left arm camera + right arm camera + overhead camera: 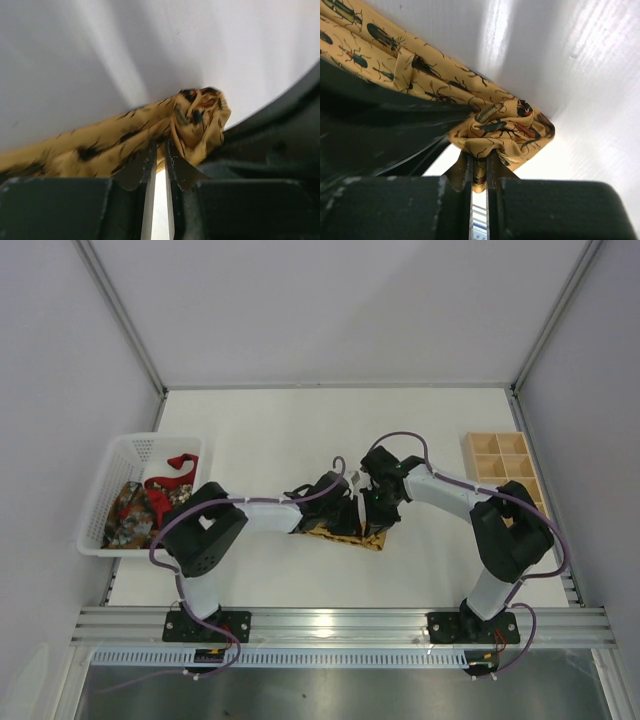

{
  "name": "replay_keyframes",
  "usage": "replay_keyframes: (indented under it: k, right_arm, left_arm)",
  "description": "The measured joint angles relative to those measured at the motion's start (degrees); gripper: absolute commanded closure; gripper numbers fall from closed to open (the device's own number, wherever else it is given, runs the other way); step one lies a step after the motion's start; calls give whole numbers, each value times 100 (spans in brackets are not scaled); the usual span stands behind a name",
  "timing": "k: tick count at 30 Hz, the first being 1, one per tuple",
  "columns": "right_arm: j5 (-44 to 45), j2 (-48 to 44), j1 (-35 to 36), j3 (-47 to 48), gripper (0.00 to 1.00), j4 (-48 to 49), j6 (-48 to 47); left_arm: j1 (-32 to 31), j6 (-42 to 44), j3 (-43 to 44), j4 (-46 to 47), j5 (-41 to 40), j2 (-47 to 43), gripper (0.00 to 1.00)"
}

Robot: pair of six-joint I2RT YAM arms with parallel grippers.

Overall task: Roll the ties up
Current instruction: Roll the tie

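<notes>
The yellow tie [345, 537] with dark insect marks lies on the white table under both grippers, which meet at one end. In the left wrist view its bunched end [200, 120] sits at the tips of my left gripper [160, 150], whose fingers stand nearly together with a fold of fabric between them. My right gripper [479, 162] is shut on the same crumpled wad of the tie [505, 127]; the rest runs flat up and left. From above, the left gripper [350, 505] and right gripper [374, 516] almost touch. A red tie [175, 468] and a dark patterned tie [130, 515] lie in the basket.
A white plastic basket [100, 535] stands at the left edge of the table. A wooden box with several compartments [505, 468] sits at the right. Grey walls close in the table on three sides, and purple cables loop over both arms.
</notes>
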Motion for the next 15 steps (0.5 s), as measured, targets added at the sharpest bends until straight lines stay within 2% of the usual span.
replay_keyframes:
  k: [9,15]
  right_arm:
    - [20,227,61,26,100,216,2]
    - [20,271,61,72,98,210,44]
  left_arm:
    - [197,289,-446,-876,-861,-1049,91]
    - [595,437,-444,-846,-1021,-896,95]
